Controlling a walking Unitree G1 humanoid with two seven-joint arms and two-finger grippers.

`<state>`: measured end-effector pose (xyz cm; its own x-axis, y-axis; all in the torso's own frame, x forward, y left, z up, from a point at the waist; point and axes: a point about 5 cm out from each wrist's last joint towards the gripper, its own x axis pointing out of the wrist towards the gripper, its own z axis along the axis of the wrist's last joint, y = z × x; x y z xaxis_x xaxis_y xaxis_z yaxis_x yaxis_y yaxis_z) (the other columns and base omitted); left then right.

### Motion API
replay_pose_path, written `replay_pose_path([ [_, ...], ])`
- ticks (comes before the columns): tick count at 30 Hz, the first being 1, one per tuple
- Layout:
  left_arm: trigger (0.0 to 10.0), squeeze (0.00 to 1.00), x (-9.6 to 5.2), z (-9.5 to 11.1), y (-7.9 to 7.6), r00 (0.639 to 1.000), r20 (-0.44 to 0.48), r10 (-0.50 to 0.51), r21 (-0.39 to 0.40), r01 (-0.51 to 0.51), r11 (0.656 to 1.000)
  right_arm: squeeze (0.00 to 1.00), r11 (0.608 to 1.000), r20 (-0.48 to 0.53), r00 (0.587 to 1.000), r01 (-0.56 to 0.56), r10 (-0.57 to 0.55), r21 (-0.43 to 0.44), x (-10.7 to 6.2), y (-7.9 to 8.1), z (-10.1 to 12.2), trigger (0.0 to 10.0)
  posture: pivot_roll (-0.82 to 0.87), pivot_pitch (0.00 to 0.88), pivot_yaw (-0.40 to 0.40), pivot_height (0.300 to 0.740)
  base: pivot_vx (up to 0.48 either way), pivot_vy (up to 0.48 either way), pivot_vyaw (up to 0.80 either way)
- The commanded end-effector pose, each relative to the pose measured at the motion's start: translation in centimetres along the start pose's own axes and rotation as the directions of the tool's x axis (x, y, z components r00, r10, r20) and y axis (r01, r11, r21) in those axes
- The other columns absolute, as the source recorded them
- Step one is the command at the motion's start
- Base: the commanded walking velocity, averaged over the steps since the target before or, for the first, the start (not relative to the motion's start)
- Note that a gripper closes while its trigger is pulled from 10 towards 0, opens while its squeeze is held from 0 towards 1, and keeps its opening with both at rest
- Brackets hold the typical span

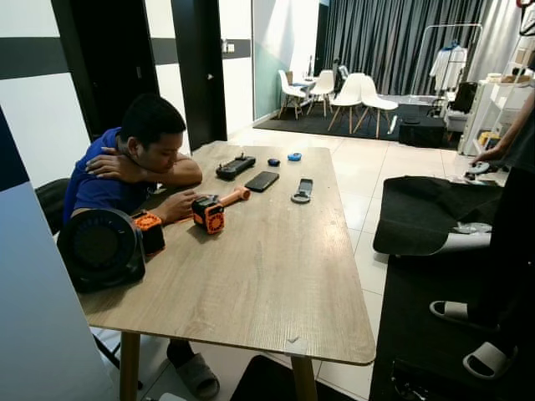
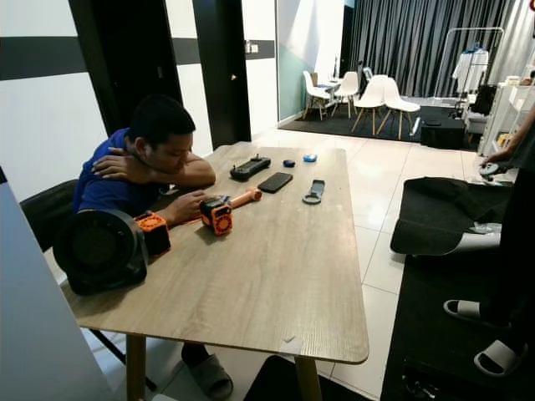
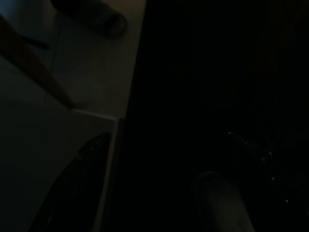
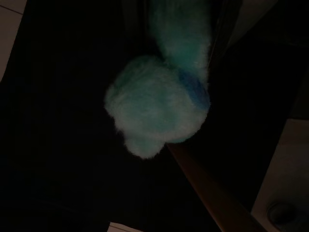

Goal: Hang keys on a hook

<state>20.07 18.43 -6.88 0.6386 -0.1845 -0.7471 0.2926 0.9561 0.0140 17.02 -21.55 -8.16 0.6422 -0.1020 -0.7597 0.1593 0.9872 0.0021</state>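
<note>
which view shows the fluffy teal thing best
The right wrist view: the fluffy teal thing hangs close to the camera, pale against the dark. The head views look at the table instead.

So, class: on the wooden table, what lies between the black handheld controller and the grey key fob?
A black phone lies flat between the controller and the key fob on the table, seen in both eye views.

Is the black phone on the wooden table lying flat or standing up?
Lying flat: the black phone rests face-down or dark-screened on the wooden table.
</note>
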Motion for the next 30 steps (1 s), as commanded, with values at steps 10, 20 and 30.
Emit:
replay_pose_path([
  [10,10.0,0.0,-0.3,-1.6,-0.4,0.998,-0.06,0.014,0.109,-0.007,0.994,0.0,1.0,0.016,1.0,-0.005,0.005,0.026,-0.1,0.0,-0.1,10.0,0.03,0.0,0.016,0.74,0.0,0.0,0.0],
  [20,10.0,0.0,-0.4,-1.1,-0.5,1.0,0.0,-0.002,0.095,0.002,0.995,0.0,0.998,-0.019,0.999,-0.042,0.043,0.04,-0.2,0.7,-0.9,10.0,0.04,0.0,0.022,0.74,0.0,0.0,0.0],
  [30,10.0,0.0,-0.4,-1.6,-0.8,0.998,-0.035,-0.045,0.145,0.05,0.988,0.0,0.997,-0.04,0.997,-0.071,0.072,0.03,-0.3,1.4,-1.6,10.0,0.04,0.0,0.023,0.74,0.0,0.0,0.0],
])
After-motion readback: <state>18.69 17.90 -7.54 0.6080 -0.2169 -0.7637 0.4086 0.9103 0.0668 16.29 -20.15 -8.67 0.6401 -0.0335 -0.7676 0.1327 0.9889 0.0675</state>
